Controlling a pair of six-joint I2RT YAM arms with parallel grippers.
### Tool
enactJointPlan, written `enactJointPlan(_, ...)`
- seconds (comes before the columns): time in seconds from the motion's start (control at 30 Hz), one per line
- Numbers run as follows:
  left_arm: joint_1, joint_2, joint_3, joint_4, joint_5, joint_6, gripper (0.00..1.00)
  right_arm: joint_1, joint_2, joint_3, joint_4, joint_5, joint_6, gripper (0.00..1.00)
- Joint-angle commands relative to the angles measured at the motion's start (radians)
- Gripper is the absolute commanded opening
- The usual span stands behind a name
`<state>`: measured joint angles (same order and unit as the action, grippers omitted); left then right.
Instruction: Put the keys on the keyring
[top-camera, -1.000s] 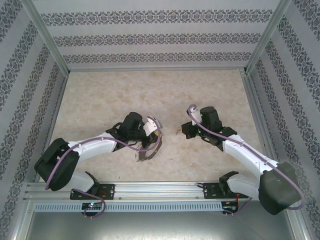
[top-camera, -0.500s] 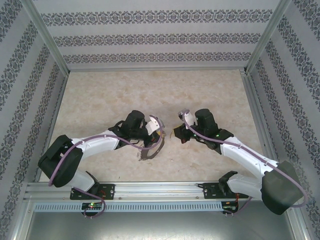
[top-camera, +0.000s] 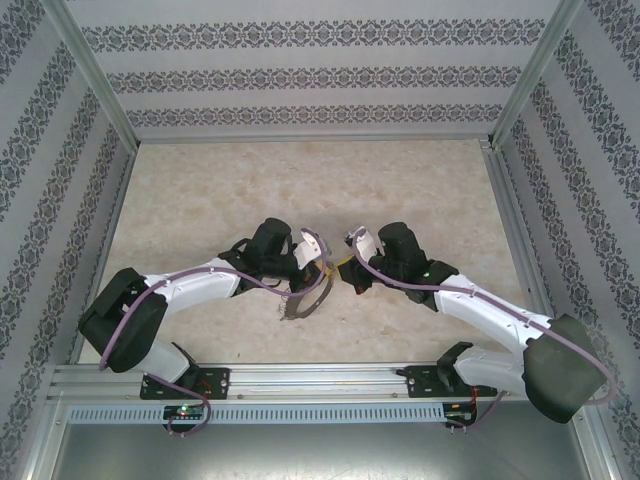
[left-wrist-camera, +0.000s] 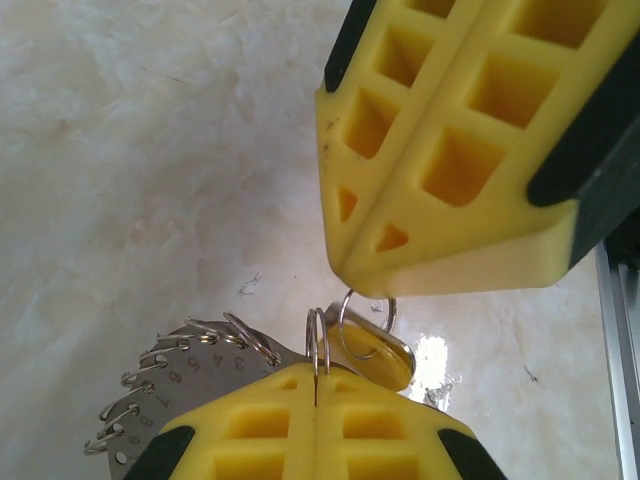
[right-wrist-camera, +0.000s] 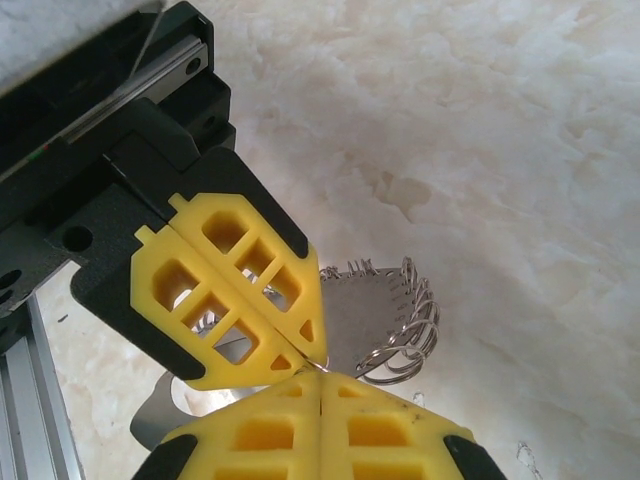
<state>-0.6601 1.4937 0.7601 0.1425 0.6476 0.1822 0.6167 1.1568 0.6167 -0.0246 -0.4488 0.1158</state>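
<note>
The keyring (top-camera: 305, 300) is a silvery numbered plate-like ring (left-wrist-camera: 205, 365) fringed with several small split rings. My left gripper (left-wrist-camera: 316, 375) is shut on one of those split rings (left-wrist-camera: 318, 340) at the edge. The key (left-wrist-camera: 378, 352) has a yellow-orange head and hangs from a thin wire loop. My right gripper (left-wrist-camera: 362, 288) is shut on that loop. The key's loop hangs right beside the held split ring; I cannot tell if they touch. In the right wrist view, my right gripper (right-wrist-camera: 322, 372) meets the left gripper (right-wrist-camera: 310, 350) tip to tip, with the keyring (right-wrist-camera: 370, 305) behind. From above, both grippers meet near the key (top-camera: 343, 266).
The marbled table top (top-camera: 300, 190) is enclosed by patterned walls (top-camera: 300, 75) at the back and sides. An aluminium rail (top-camera: 320, 378) carrying the arm bases runs along the near edge, well away from the grippers, and the rail (left-wrist-camera: 620, 350) shows at the right of the left wrist view.
My right arm has swung left with the key until its fingertips reach the left gripper's tips. The left gripper and keyring have shifted slightly right.
</note>
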Motion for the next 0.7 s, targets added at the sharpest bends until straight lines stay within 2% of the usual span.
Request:
enactJointPlan(0.0, -0.007, 0.003, 0.023, -0.005, 0.042, -0.007, 0.00, 0.015, 0.010, -0.005, 0.021, 0.031, -0.031, 0.00)
enactJointPlan(0.4, -0.004, 0.002, 0.027, -0.006, 0.071, -0.007, 0.00, 0.044, 0.037, 0.007, 0.025, 0.077, -0.049, 0.00)
enactJointPlan(0.67, -0.004, 0.003, 0.039, -0.027, 0.107, -0.009, 0.00, 0.065, 0.023, -0.003, 0.039, 0.162, -0.064, 0.00)
